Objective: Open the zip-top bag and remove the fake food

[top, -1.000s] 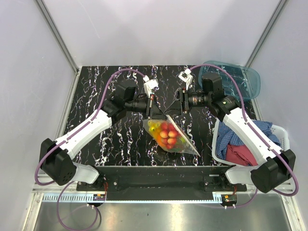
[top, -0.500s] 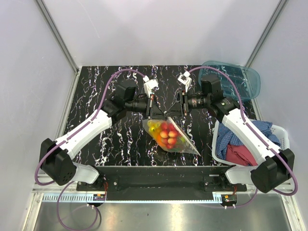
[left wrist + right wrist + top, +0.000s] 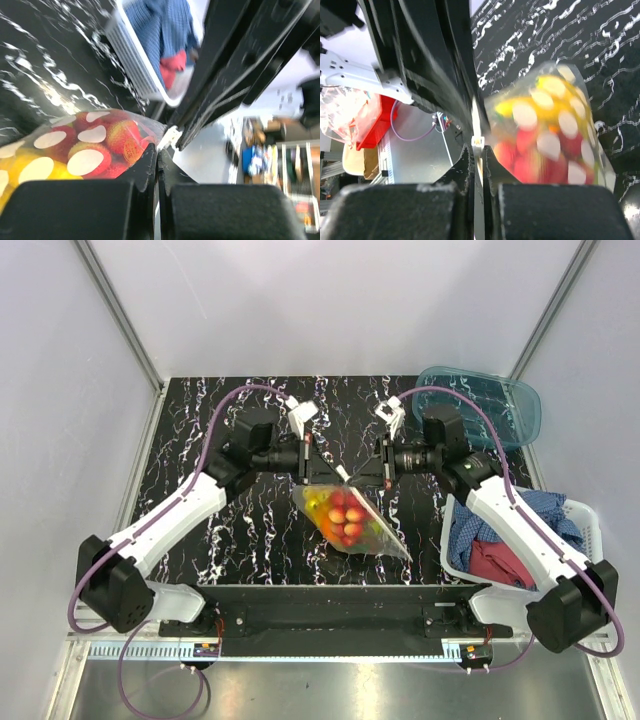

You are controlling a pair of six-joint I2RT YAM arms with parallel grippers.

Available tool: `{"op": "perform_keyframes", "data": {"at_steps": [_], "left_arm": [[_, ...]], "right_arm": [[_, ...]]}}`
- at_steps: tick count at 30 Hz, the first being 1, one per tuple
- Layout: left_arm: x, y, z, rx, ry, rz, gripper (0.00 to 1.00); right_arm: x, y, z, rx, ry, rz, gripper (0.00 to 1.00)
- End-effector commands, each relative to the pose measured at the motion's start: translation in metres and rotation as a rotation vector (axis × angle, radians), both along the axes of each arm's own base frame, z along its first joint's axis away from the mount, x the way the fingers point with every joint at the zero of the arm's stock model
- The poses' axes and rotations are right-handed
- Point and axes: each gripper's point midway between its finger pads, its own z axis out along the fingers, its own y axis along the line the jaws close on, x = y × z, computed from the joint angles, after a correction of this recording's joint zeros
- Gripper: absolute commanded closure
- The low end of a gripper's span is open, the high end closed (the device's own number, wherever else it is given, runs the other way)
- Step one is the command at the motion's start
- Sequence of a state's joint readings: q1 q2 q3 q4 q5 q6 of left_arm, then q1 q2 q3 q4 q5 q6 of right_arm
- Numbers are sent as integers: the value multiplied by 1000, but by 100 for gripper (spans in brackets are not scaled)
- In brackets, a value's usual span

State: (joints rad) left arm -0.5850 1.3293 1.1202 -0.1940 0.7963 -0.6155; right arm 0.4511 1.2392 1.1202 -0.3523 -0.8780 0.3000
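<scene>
The clear dotted zip-top bag (image 3: pixel 352 523) hangs above the table's middle, with red, yellow and orange fake food (image 3: pixel 341 514) inside. My left gripper (image 3: pixel 325 468) is shut on the bag's top edge from the left. My right gripper (image 3: pixel 362 470) is shut on the zip strip from the right, next to the small white slider (image 3: pixel 478 142). In the left wrist view the bag (image 3: pixel 85 150) bulges left of my shut gripper (image 3: pixel 157 152), with the red fruit (image 3: pixel 120 142) showing. In the right wrist view the bag (image 3: pixel 545 135) hangs right of my gripper (image 3: pixel 480 150).
A white slatted basket (image 3: pixel 575 515) with blue and red cloths (image 3: pixel 500 545) stands at the right front. A teal translucent tray (image 3: pixel 500 405) lies at the back right. The black marbled table (image 3: pixel 200 440) is walled by white panels.
My right gripper has closed on the bag's top, with the left still pinching it. The bag has shifted slightly.
</scene>
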Motion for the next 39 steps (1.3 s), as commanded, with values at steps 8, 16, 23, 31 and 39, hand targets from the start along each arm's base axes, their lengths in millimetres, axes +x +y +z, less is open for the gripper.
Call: {"op": "perform_keyframes", "data": {"at_steps": [8, 16, 23, 31, 39], "left_arm": [[67, 29, 46, -56, -96, 318, 100], [123, 47, 48, -19, -76, 479, 100], [147, 54, 38, -5, -7, 550, 100], [130, 37, 36, -28, -6, 418, 100], [109, 33, 33, -18, -38, 349, 100]], "right_arm": [[-33, -20, -8, 0, 18, -43, 100], [-71, -41, -37, -24, 122, -100, 100], [-99, -52, -55, -26, 197, -117, 100], [-63, -50, -7, -46, 90, -205, 47], [8, -33, 3, -180, 109, -260, 31]]}}
